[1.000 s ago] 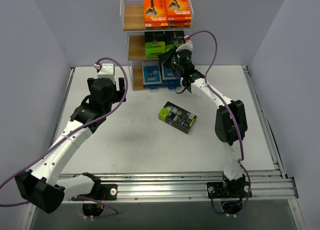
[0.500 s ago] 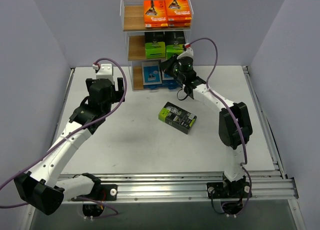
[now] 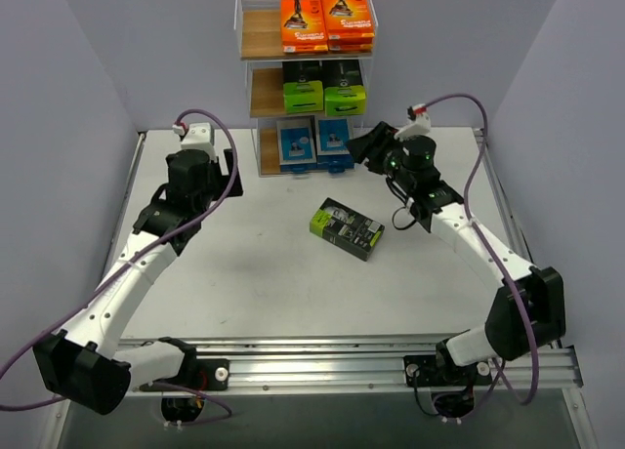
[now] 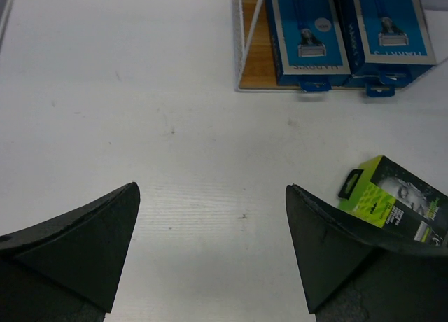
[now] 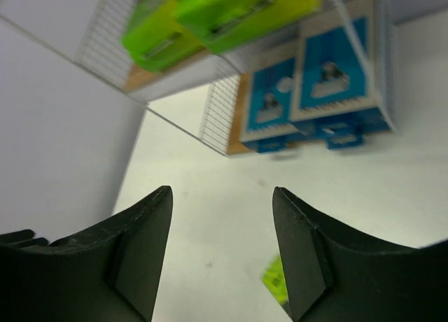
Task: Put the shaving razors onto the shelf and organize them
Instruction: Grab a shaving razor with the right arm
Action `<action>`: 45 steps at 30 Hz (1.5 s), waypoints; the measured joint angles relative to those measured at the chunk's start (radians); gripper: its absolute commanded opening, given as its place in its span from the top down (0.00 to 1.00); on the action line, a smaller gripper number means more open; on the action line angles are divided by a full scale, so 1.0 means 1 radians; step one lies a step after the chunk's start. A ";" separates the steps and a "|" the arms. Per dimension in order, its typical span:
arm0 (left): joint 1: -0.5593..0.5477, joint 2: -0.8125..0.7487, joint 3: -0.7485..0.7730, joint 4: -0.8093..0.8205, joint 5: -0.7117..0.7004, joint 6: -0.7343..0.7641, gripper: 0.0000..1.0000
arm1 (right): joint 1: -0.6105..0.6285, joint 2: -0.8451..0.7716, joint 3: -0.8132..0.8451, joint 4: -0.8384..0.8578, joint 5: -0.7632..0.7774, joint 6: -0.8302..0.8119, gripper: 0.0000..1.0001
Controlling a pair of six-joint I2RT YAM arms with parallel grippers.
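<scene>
The shelf (image 3: 256, 96) stands at the back middle of the table. Orange shaving razors (image 3: 325, 21) fill its top tier, lime-topped black ones (image 3: 323, 93) the middle tier, and blue ones (image 3: 314, 142) the bottom board. One black-and-lime pack (image 3: 347, 228) lies flat on the table in front of the shelf. My right gripper (image 3: 365, 144) hovers just right of the bottom tier, open and empty, facing the blue packs (image 5: 308, 84). My left gripper (image 3: 223, 176) hangs left of the shelf, open and empty. In the left wrist view the loose pack (image 4: 392, 206) shows by the right finger.
Purple walls close in the table on the left, right and back. A metal rail (image 3: 342, 356) runs along the near edge by the arm bases. White tabletop (image 3: 254, 273) spreads around the loose pack.
My right gripper has drawn back from the shelf's lower tiers to the right and its jaws have opened. The left arm has barely moved.
</scene>
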 measured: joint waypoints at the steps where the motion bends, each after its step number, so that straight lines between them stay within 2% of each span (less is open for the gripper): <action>1: 0.000 0.011 -0.001 0.005 0.034 -0.011 0.06 | -0.021 -0.026 -0.037 -0.021 -0.003 -0.003 0.43; 6: -0.009 0.090 -0.015 0.034 0.174 -0.041 0.06 | -0.130 -0.086 -0.214 -0.175 -0.017 -0.014 0.32; 10: -0.046 0.176 -0.023 0.066 0.283 -0.057 0.06 | -0.157 -0.128 -0.361 -0.264 -0.039 -0.016 0.27; 15: -0.108 0.298 -0.026 0.099 0.391 -0.086 0.05 | -0.157 -0.240 -0.476 -0.326 -0.067 -0.015 0.29; 20: -0.138 0.442 -0.020 0.126 0.446 -0.159 0.04 | -0.162 -0.299 -0.586 -0.264 -0.099 -0.001 0.33; 25: -0.147 0.576 0.010 0.174 0.470 -0.225 0.03 | -0.175 -0.282 -0.713 -0.211 -0.139 0.029 0.38; 31: -0.193 0.692 0.083 0.269 0.489 -0.265 0.01 | -0.198 -0.244 -0.741 -0.145 -0.178 0.037 0.41; 40: -0.213 0.761 0.210 0.333 0.497 -0.266 0.01 | -0.238 -0.246 -0.741 -0.082 -0.222 0.032 0.43; 45: -0.213 0.809 0.244 0.328 0.497 -0.264 0.01 | -0.249 -0.126 -0.707 -0.039 -0.242 0.032 0.46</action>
